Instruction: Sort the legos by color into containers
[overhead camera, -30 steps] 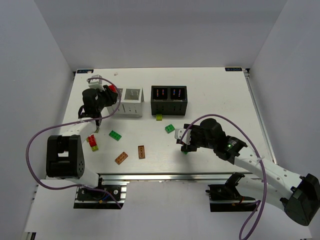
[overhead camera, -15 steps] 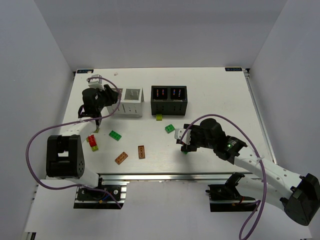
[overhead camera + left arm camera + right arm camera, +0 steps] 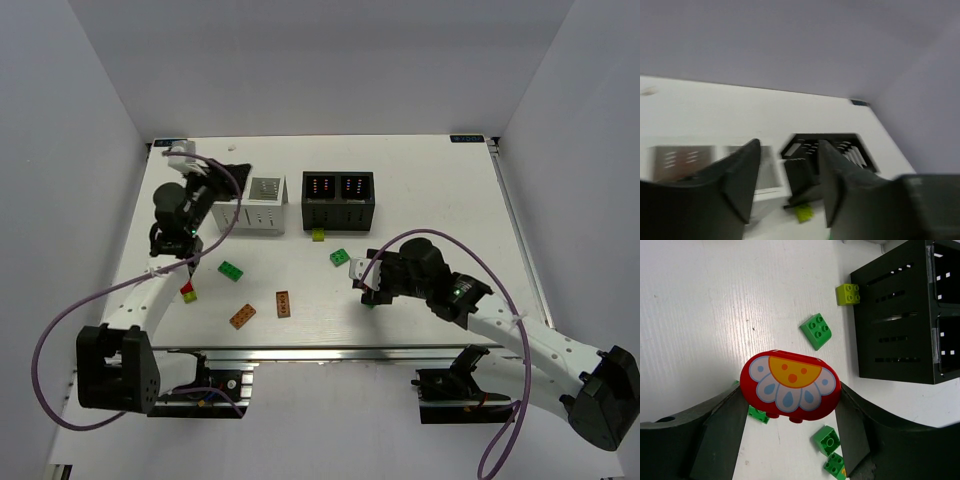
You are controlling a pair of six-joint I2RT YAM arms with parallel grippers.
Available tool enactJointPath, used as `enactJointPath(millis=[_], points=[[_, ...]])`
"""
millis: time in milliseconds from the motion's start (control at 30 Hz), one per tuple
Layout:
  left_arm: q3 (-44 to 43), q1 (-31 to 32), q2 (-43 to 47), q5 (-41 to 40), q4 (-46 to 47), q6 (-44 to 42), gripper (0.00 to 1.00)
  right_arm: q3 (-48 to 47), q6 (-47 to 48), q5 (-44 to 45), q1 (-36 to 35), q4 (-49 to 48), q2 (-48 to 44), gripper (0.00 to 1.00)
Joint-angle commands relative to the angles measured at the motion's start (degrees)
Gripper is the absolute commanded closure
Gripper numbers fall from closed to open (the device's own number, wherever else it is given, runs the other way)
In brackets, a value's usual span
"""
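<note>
The white table (image 3: 440, 190) has a finely ribbed surface. It carries a small blue label (image 3: 467, 138) at its far right corner, and the writing on it is too small to read.

The left arm (image 3: 135, 300) rises from its base with the elbow bent. Its wrist stands high over the far left of the table, just left of the white twin-compartment plastic box (image 3: 258, 215). The left gripper (image 3: 789, 150) points toward the boxes. Its black fingers stand apart with nothing between them, though this wrist view is blurred.

The right arm (image 3: 500, 320) reaches low and to the left, over the near middle of the table. The right gripper (image 3: 790, 392) pinches a red oval plastic brick (image 3: 790, 377) by its two ends. The top of this brick shows a printed flower with white petals, blue drops and an orange half-disc.

The black twin-compartment plastic box (image 3: 338, 213) stands to the right of the white one, apart from it. Both have walls pierced with short slots.

A yellow-green studded brick (image 3: 847, 294) lies just on the near side of the black box, and a green square brick (image 3: 816, 331) lies a little nearer. More green bricks (image 3: 827, 440) lie under the right gripper. To the left of them lie another green brick (image 3: 231, 270), two brown-orange flat bricks (image 3: 283, 303) and a red brick (image 3: 185, 288) that touches a yellow-green one.
</note>
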State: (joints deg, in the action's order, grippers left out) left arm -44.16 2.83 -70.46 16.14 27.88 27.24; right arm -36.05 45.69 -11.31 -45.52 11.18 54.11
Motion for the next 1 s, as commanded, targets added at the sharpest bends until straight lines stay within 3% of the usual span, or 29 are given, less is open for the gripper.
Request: enactJointPath(millis=[0, 167, 333, 467, 733, 967], points=[[-1.4, 8.4, 0.2, 10.1, 1.7, 5.5, 0.37, 1.3, -1.0, -0.1, -0.3, -4.2, -0.7, 1.0], [-2.4, 18.9, -2.8, 19.1, -0.3, 6.1, 0.32, 2.3, -3.1, 0.8, 0.0, -8.2, -3.3, 1.0], [-1.1, 25.1, -5.7, 21.0, 2.9, 8.7, 0.25, 4.4, -6.0, 0.9, 1.5, -13.6, -7.6, 1.0], [-1.6, 29.1, -10.3, 22.4, 2.1, 9.7, 0.2, 5.6, -7.4, 1.1, 2.7, -16.0, -10.5, 1.0], [-1.7, 36.3, -12.8, 23.1, 2.2, 9.1, 0.19, 6.3, -9.4, 2.8, 3.2, -18.6, -10.6, 1.0], [-2.2, 38.2, -14.2, 24.1, 1.2, 8.1, 0.2, 6.4, -9.4, 2.5, 3.2, -18.8, -10.2, 1.0]])
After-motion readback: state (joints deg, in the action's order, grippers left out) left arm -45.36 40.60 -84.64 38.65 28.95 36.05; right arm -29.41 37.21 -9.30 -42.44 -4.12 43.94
